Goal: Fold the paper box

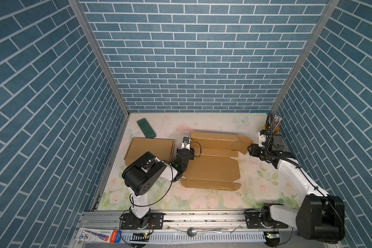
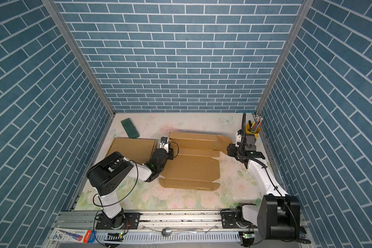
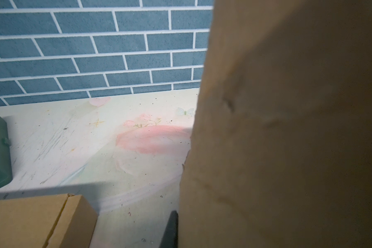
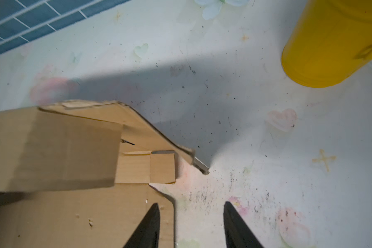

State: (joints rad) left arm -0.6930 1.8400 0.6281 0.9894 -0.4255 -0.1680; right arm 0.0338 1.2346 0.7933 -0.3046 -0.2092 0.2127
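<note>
Cardboard takes up the middle of the table (image 1: 204,122): the paper box (image 1: 213,169) lies there opened out. Its broad base panel and near side flap are flat on the flowered tabletop, while in both top views its long far panel stands raised toward the table's back edge. At the left end of that raised panel the left gripper (image 1: 186,143) is pressed together on the cardboard. In the left wrist view the brown sheet fills about the right half of the picture, with one dark finger (image 3: 171,229) just beside its edge and the other hidden behind it. Toward the table's right side the right gripper (image 4: 191,205) has its jaws spread with nothing between them. One fingertip is over the rounded corner of the base panel and the other over bare table, and the raised panel's pointed end flap is just beyond them. A closed carton (image 1: 150,150) sits on the table's left side, and a green case (image 1: 146,128) lies near the table's far left corner. A yellow cup (image 2: 252,128) of pencils stands in the table's far right corner.
</note>
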